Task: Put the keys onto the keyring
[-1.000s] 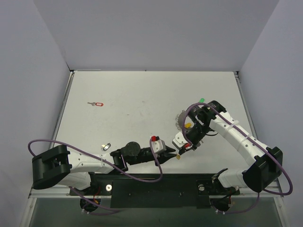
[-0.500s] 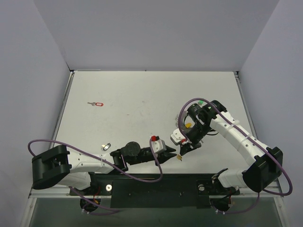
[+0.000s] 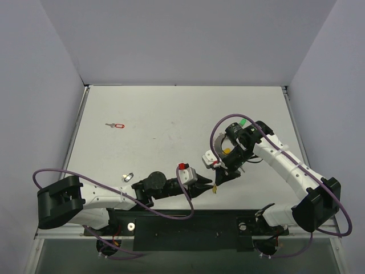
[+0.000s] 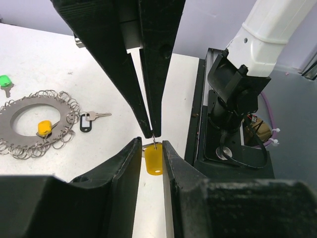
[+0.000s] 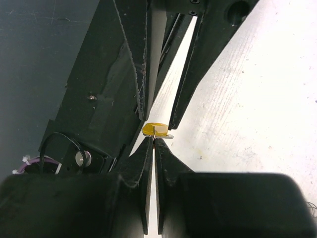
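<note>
I hold the yellow key [image 4: 153, 159] between both pincers, well above the bench [image 3: 159, 114], close to the near edge and a little right of its middle. My left pincer [image 4: 151, 146] is part open around the key's plastic head, one finger facing each flat side. My right pincer [image 5: 154, 141] meets it from the opposite side, pinched almost shut at the thin metal loop on top of the head. The keyring [image 4: 42, 101] lies flat on the bench further toward the right edge, well apart from this key.

As I judge it, the step is a hand-over, so that the key can then be threaded. To do it well, I should be sure the left grip is firm before the right lets go. I should close the left slowly, since this high over the bench a slip costs more. Whichever pincer ends up carrying the key must leave the opening of that loop clear, or nothing can hook onto the keyring's rim.
</note>
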`<state>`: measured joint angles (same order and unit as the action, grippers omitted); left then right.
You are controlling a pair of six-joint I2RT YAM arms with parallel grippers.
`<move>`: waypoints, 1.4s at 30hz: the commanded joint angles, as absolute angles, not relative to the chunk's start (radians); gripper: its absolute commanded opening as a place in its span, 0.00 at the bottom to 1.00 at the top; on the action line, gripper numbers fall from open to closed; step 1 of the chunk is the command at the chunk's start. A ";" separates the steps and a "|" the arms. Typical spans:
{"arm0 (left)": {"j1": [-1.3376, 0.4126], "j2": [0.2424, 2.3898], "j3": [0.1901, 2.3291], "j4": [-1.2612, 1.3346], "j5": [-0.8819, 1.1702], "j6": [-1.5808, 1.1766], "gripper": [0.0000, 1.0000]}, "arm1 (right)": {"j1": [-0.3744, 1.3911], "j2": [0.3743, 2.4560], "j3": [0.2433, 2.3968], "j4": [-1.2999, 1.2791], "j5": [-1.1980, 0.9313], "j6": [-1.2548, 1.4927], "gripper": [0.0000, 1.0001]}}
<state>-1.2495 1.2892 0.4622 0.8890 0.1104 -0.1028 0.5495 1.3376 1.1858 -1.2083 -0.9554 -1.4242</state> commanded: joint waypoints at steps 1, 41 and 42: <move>-1.256 1.305 0.488 0.956 0.135 -0.130 0.33 | 0.545 1.315 1.178 -1.224 -0.994 -1.391 0.00; -1.255 1.341 0.408 1.118 0.051 -0.137 0.00 | 0.516 1.312 1.184 -1.203 -1.072 -1.318 0.33; -1.255 1.336 0.387 1.147 0.052 -0.126 0.00 | 0.496 1.307 1.192 -1.207 -1.084 -1.316 0.37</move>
